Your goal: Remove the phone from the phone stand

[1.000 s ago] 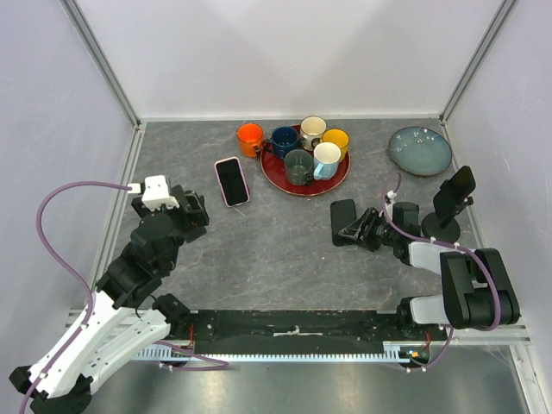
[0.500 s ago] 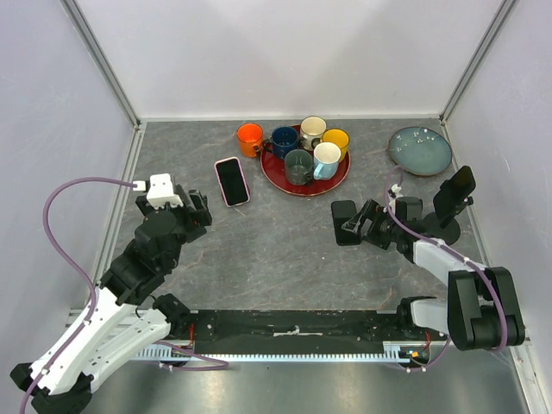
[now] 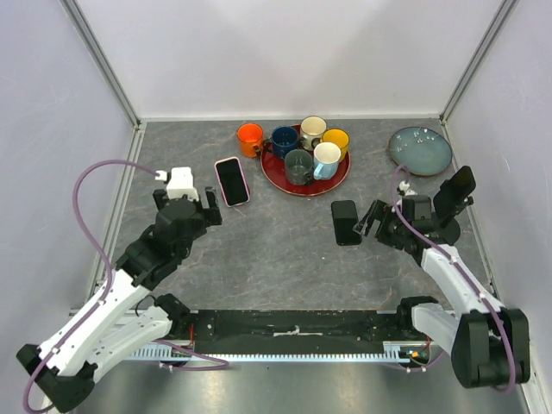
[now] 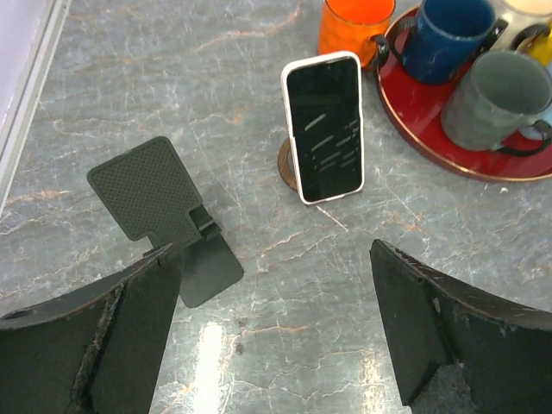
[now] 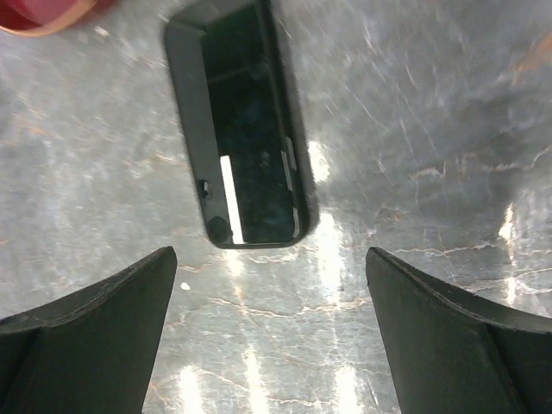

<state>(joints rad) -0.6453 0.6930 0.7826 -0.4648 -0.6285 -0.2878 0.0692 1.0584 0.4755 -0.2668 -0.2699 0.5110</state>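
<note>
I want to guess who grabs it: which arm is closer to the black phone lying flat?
Right. The right end effector is just beside the black phone; the left end effector is far off, by the white-cased phone.

no readable text, labels or numbers

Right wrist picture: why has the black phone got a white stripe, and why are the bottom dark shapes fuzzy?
Right wrist view: the stripe is light glare on the glossy black phone, with bright patches on the table too; the fingers are very near the lens, so their edges look soft. Top view: no such stripe.
</note>
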